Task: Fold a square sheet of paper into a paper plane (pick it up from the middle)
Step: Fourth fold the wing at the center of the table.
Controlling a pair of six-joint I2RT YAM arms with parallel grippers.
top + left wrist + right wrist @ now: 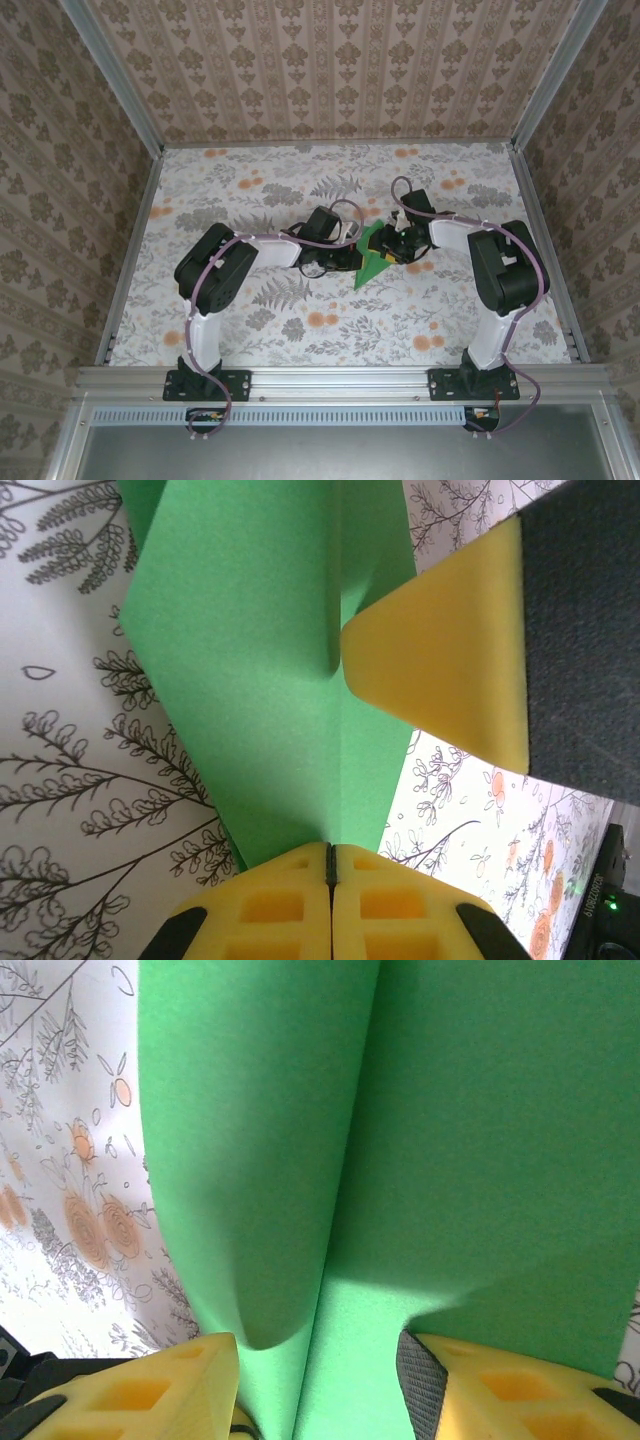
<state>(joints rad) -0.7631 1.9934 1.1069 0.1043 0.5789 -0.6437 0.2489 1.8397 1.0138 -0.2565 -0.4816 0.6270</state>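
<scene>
The bright green sheet of paper (373, 260) is held just above the table's middle, folded along a centre crease, with a point toward the near left. My left gripper (350, 263) is shut on the paper (250, 670) at the crease, its yellow jaws (331, 852) pressed together. My right gripper (397, 245) meets it from the right. It is open, with the fingers standing apart on either side of the raised fold of the paper (460, 1130). One yellow right fingertip (440, 670) rests against the paper in the left wrist view.
The floral tablecloth (300, 330) covers the whole table, which has patterned walls on three sides and metal rails (130, 250) along its edges. Both arm bases (205, 380) are bolted at the near edge.
</scene>
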